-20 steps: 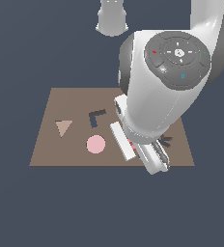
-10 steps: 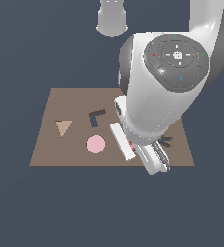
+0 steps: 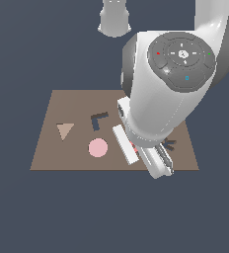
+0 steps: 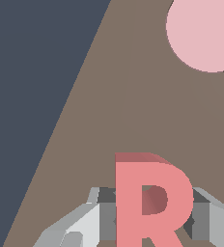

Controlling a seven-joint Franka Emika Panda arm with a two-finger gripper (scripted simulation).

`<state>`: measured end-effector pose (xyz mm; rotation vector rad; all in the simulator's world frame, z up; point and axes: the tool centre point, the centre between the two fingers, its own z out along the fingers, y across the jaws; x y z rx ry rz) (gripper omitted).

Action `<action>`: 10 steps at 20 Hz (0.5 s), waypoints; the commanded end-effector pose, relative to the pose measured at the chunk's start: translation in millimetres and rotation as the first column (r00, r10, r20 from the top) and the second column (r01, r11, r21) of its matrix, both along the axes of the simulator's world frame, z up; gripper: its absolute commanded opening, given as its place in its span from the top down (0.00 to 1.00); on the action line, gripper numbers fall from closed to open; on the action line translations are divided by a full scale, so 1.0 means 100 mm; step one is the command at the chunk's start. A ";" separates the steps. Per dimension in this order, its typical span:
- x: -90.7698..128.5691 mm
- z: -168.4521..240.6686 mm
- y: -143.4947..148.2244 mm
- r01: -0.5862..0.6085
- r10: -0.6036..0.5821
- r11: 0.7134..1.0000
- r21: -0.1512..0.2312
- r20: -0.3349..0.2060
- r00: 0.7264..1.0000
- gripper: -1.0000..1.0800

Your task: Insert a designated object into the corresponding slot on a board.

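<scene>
While gripped between the two fingers of the gripper point(image 4: 150, 219), pink-red R point(image 4: 150, 202) sits low over the board point(image 3: 52, 148), toward the near right of the exterior view; clamped on the R from both sides, per wrist view; barely seen in exterior view, just a red sliver point(image 3: 133, 147) under the arm.

Judged step: carrying R to its slot; slot itself hidden, only dark strokes point(image 3: 170, 144) peeking out right of the wrist, possibly part of the R recess, cannot tell.

To do well: keep R level and square to the board; align stem and bowl with the recess outline before lowering; descend straight, no sliding; let go only once seated flush.

Recesses on board: tan triangle point(image 3: 64, 130) filled, far left; pink disc point(image 3: 97, 147) filled, nearer, also in wrist view point(image 4: 205, 31); dark L-shaped recess point(image 3: 97, 120) empty, near centre.
</scene>
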<state>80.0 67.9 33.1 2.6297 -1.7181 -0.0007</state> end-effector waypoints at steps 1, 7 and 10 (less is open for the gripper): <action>-0.01 0.00 0.01 0.007 -0.007 1.000 0.000 0.000 1.000 1.00; -0.04 0.01 0.06 0.063 -0.063 0.998 0.000 0.000 0.998 1.00; -0.07 0.01 0.10 0.107 -0.107 0.994 0.000 0.000 0.994 1.00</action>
